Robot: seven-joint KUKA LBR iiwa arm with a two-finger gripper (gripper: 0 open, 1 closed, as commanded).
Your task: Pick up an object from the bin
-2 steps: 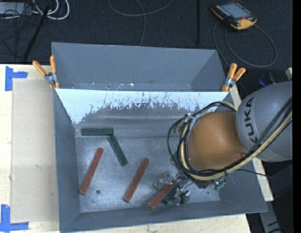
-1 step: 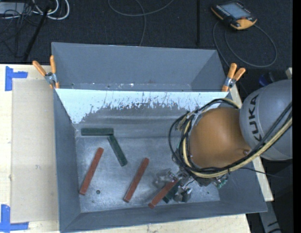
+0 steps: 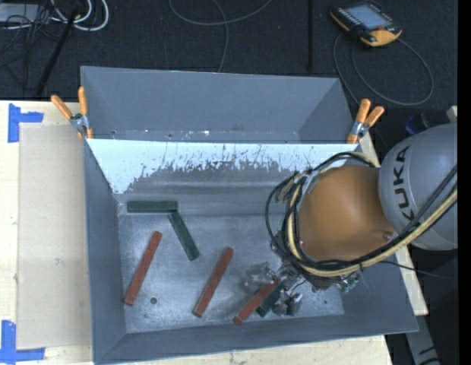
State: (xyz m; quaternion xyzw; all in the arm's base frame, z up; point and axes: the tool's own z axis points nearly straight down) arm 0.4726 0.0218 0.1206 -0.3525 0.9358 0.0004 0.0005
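Observation:
My gripper (image 3: 279,289) is low in the bin's front right corner, under the orange wrist cover. It sits right over the upper end of a short red-brown bar (image 3: 251,306), which lies slanted on the floor. A small dark piece (image 3: 279,306) lies against the gripper on the right; what it is I cannot make out. A second red-brown bar (image 3: 213,281) lies slanted a little to the left, apart from the gripper.
Further left lie a third red-brown bar (image 3: 143,268) and two dark green bars, one level (image 3: 152,206) and one slanted (image 3: 184,235). The bin's front and right walls stand close to the gripper. Open floor stretches across the middle and back.

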